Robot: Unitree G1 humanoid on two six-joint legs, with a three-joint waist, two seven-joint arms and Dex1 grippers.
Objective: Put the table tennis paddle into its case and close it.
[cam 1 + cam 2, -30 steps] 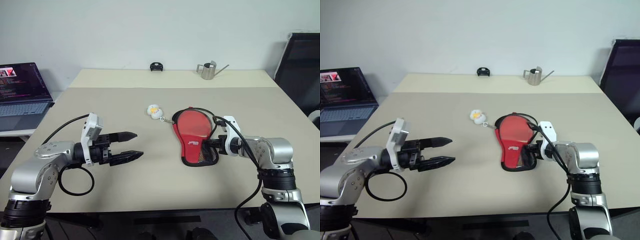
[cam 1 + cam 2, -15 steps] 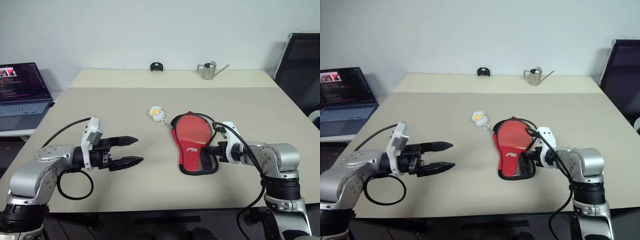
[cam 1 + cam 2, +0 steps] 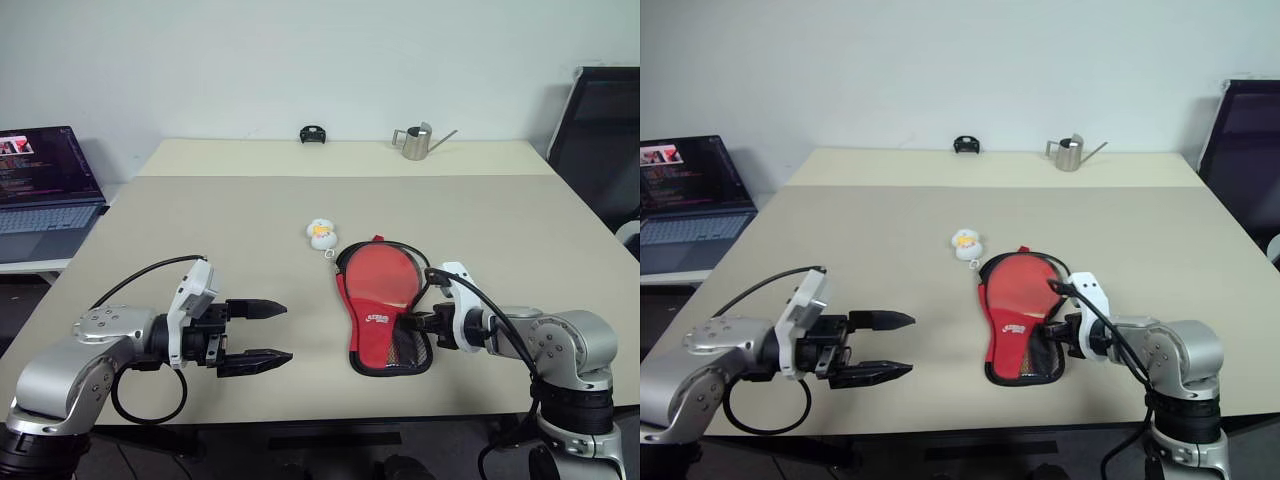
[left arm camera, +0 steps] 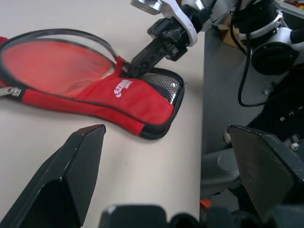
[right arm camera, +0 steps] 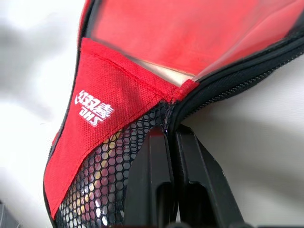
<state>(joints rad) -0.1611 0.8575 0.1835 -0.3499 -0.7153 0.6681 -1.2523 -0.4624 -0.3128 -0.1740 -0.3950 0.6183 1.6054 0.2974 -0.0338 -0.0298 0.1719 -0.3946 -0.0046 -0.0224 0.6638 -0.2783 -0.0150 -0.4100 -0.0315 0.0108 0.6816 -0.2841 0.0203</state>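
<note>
The case (image 3: 378,320) lies flat on the table, red side up, its round end unzipped. The table tennis paddle (image 3: 384,278) is inside it, red face showing through the gap. A white-yellow charm (image 3: 320,233) lies just beyond the case on a short chain. My right gripper (image 3: 412,322) is shut on the case's edge beside the mesh pocket (image 5: 102,183), where the zip ends. My left gripper (image 3: 277,332) hovers open to the left of the case, pointing toward it, with nothing between its fingers (image 4: 71,171).
An open laptop (image 3: 40,180) sits off the table's left side. A metal watering can (image 3: 415,142) and a small black object (image 3: 312,134) stand at the far edge. A black chair (image 3: 600,140) is at the right. The case lies near the table's front edge.
My right gripper has drawn back toward me, dragging the case and its charm nearer the front edge. My left gripper has also pulled back a little, still open.
</note>
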